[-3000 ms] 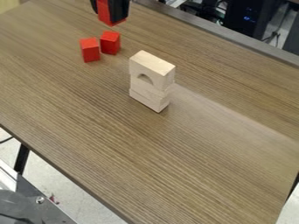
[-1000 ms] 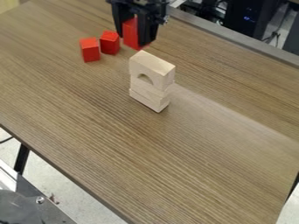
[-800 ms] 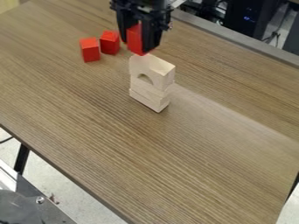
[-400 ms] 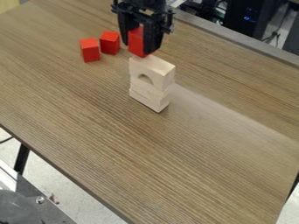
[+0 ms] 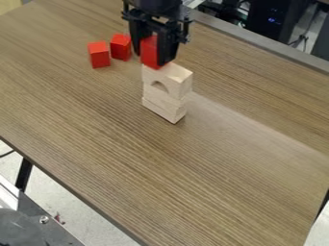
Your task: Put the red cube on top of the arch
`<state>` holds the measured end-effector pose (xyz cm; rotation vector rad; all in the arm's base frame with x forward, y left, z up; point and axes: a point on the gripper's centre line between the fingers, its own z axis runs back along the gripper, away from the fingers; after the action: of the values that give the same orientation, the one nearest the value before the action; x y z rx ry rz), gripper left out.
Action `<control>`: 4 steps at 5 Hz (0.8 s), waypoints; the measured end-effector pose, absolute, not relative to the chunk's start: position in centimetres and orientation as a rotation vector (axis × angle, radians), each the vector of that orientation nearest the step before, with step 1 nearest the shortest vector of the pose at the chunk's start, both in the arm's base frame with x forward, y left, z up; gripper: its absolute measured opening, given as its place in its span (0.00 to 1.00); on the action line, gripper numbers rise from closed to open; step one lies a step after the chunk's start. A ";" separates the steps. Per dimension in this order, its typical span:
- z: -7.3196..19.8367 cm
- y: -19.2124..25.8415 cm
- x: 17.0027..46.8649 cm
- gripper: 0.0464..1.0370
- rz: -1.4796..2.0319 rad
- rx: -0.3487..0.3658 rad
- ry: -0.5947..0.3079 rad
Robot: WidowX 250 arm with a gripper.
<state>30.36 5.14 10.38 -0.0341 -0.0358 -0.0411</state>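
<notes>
Red cube (image 5: 149,53) gripped firmly in the black hand (image 5: 154,52), right at the pale wooden arch (image 5: 168,80) on the tabletop (image 5: 160,168)!

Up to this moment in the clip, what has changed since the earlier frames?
The gripper has carried the red cube down and rightward in the picture, from the top edge to the left end of the arch; contact is unclear. The cube was already held. The arch and the two other red blocks stayed put.
</notes>
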 end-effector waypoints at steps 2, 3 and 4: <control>10.4 4.9 30.1 0.54 -0.043 -0.031 -0.043; 10.3 4.8 30.2 0.54 -0.045 -0.029 -0.045; 10.2 4.8 30.2 0.54 -0.041 -0.028 -0.046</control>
<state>30.16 4.79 10.23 -0.0277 -0.0465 -0.0407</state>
